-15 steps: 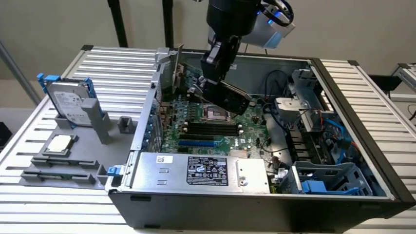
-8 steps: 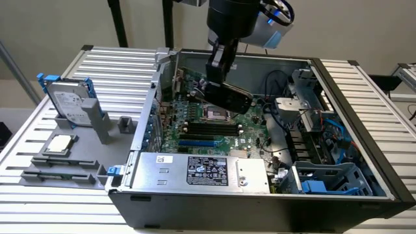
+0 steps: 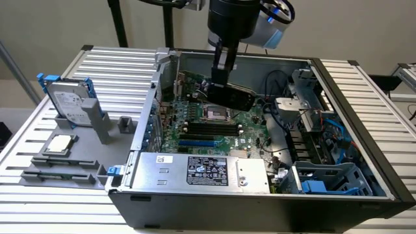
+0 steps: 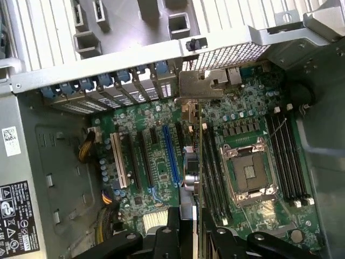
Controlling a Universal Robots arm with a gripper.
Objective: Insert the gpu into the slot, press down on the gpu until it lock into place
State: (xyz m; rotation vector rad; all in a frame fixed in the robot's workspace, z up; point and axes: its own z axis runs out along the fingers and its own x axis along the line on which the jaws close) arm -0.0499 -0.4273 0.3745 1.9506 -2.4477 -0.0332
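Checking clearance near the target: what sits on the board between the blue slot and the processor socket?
A bank of black memory slots lies between the blue slot and the processor socket, clearest in the exterior view.

The arm (image 3: 235, 17) is cut off at the exterior view's top. The gpu (image 3: 233, 96) hides the motherboard (image 3: 252, 124) behind it.

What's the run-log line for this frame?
gripper: shut on gpu | gpu: held above motherboard | slot: empty | insert: not done
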